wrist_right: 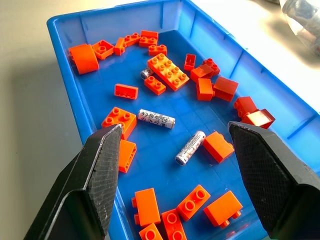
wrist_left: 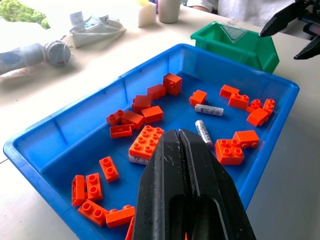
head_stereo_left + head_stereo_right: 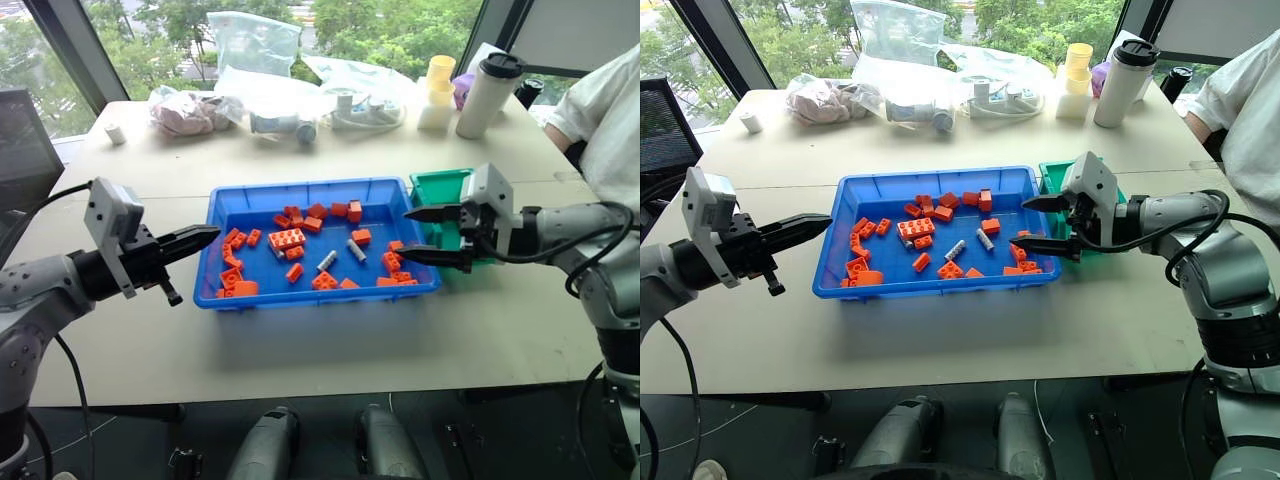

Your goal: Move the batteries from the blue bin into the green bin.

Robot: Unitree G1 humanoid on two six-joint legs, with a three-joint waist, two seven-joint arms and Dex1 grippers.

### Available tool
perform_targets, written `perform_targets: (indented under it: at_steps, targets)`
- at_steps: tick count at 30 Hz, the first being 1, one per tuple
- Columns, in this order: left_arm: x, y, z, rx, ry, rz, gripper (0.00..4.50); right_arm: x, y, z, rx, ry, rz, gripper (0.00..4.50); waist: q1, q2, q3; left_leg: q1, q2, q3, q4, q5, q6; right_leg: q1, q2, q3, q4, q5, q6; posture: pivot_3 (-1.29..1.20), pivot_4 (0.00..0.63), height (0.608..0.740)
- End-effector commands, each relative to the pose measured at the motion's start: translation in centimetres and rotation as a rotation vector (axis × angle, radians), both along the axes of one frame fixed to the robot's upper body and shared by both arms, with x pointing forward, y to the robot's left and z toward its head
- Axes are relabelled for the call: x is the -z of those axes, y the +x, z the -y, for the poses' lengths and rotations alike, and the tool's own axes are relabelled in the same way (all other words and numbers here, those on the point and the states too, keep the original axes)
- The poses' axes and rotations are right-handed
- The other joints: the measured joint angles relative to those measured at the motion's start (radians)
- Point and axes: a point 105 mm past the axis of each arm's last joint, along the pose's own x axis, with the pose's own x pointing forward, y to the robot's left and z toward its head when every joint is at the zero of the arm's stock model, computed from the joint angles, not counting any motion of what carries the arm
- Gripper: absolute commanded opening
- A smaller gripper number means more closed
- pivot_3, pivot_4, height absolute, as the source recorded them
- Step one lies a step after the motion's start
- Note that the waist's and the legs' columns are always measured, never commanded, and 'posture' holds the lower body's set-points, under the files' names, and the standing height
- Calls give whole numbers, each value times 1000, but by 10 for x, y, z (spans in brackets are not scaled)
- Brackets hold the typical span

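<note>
We count three batteries (image 1: 156, 118) among bricks (image 3: 287, 238) in the blue bin (image 3: 300, 295); green bin (image 3: 432, 186) contents unclear. Right gripper (image 3: 430, 235) spread, empty; left gripper (image 3: 198, 238) clenched, empty.

A bright blue bin (image 3: 225, 215) holds orange bricks (image 3: 287, 238) and silver-grey batteries (image 1: 156, 118) with dark speckled print; beside it sits a teal-green bin (image 3: 432, 188) on a beige table (image 3: 400, 340).
</note>
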Motion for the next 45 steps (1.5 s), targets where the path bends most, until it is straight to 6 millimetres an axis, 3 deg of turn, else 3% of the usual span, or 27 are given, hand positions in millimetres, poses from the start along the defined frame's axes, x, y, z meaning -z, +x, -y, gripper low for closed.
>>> perform_targets:
  at_steps: [1, 24, 35, 37, 40, 45]
  targets:
    - [-13, -2, -1, -1, 38, 62, 0, -11, -2, -4, -21, -3, 55, 3475, 0, 0, 0, 0, 0, 0, 0, 0, 0, 0, 0, 0, 0, 0, 0, 0, 150, 740]
    - [-11, -7, 1, 19, 47, 28, 0, -4, -2, -5, -23, -6, 46, 3475, 0, 0, 0, 0, 0, 0, 0, 0, 0, 0, 0, 0, 0, 0, 0, 0, 150, 740]
    - [-5, -3, -11, -5, 129, 25, 0, -8, 2, -16, -43, 58, 57, 3475, -2, 0, 0, 0, 0, 0, 0, 0, 0, 0, 0, 0, 0, 0, 0, 0, 150, 740]
    - [-4, 1, -20, -25, 162, 20, 0, -8, 9, -28, -53, 64, 62, 3475, -6, 0, 0, 0, 0, 0, 0, 0, 0, 0, 0, 0, 0, 0, 0, 0, 150, 740]
    - [-4, 0, -33, 2, 230, 2, 0, -2, 24, -71, -119, 7, 57, 3475, -26, 0, 0, 0, 0, 0, -1, 0, 0, -1, 1, 0, 1, 0, 0, 0, 150, 740]
    - [-5, 4, -39, -4, 240, 22, 0, 7, 37, -113, -193, -74, 76, 3475, -24, 0, 0, -1, 2, 0, -4, 1, -2, -4, 1, -1, 0, 1, -2, 0, 150, 740]
